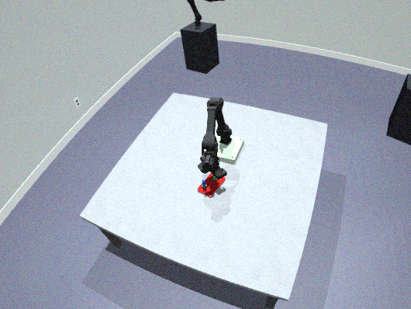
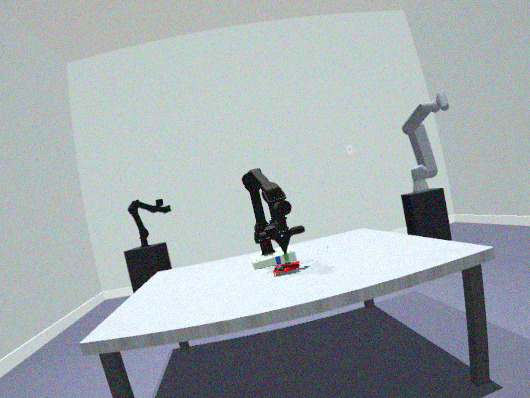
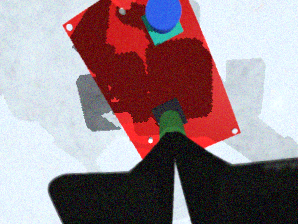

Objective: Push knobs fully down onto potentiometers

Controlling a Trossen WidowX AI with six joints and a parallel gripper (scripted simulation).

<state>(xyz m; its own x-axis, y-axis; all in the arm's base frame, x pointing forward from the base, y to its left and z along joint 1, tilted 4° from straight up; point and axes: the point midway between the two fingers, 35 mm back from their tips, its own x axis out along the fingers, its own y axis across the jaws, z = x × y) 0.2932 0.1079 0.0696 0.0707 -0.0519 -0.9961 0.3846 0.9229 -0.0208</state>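
The red circuit board (image 1: 212, 188) (image 2: 293, 269) (image 3: 226, 110) stands on the table below my gripper. A blue knob (image 1: 204, 182) (image 2: 278, 260) (image 3: 163, 12) stands up above a teal potentiometer (image 3: 167, 36), at the top of the wrist view. A green knob (image 2: 286, 257) (image 3: 172, 120) stands over a dark potentiometer (image 3: 159, 112) near the board's other end. My gripper (image 2: 285, 251) (image 3: 172, 138) is shut and empty. Its fingertips are right at the top of the green knob and hide part of it; whether they touch it, and the gap under the knob, cannot be told.
The arm's pale green base plate (image 1: 232, 155) (image 2: 260, 263) lies behind the board on the table (image 1: 155, 202) (image 2: 350, 270). The blue knob stands up beside the working spot. Other arms on black pedestals (image 1: 202, 50) (image 2: 427, 215) are well away from the table.
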